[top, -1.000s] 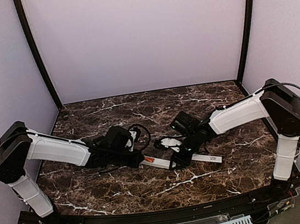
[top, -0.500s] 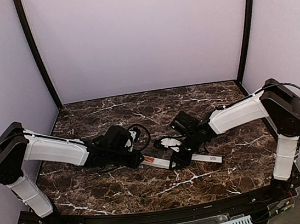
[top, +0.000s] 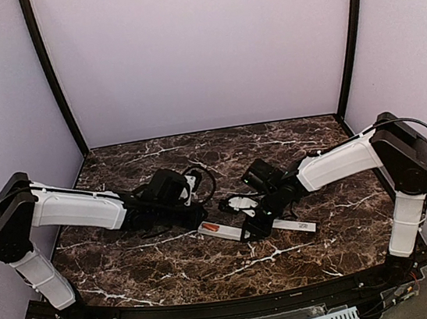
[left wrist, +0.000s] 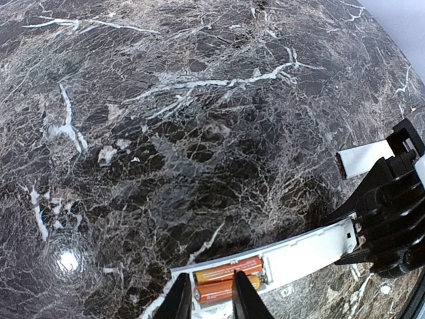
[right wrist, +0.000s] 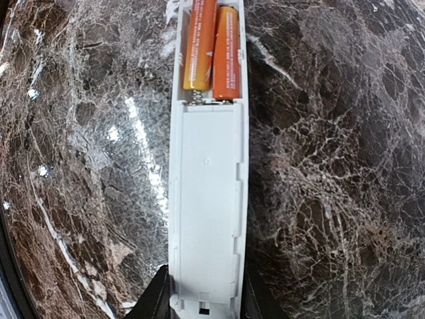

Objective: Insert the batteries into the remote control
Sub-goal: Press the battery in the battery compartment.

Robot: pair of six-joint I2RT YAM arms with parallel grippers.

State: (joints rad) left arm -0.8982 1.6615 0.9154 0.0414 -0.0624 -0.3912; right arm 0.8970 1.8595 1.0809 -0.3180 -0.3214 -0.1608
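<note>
The white remote control [top: 231, 231] lies on the marble table with its battery recess facing up. Both orange batteries [left wrist: 229, 271] lie side by side in that recess, also seen at the top of the right wrist view as batteries [right wrist: 212, 46]. My right gripper [right wrist: 202, 302] is shut on the remote control [right wrist: 207, 199] at its plain end, one finger on each long side. My left gripper [left wrist: 211, 302] hovers just off the recess end, open, with its fingers [left wrist: 246, 299] apart and nothing between them.
A thin flat white cover strip [top: 295, 227] lies on the table behind the right gripper [top: 255, 225], and shows in the left wrist view as a white strip [left wrist: 365, 159]. Lilac walls and black posts bound the dark marble table [top: 173, 267].
My left gripper has opened and drawn back up and away from the remote's recess end. The right gripper and the remote have stayed put.
</note>
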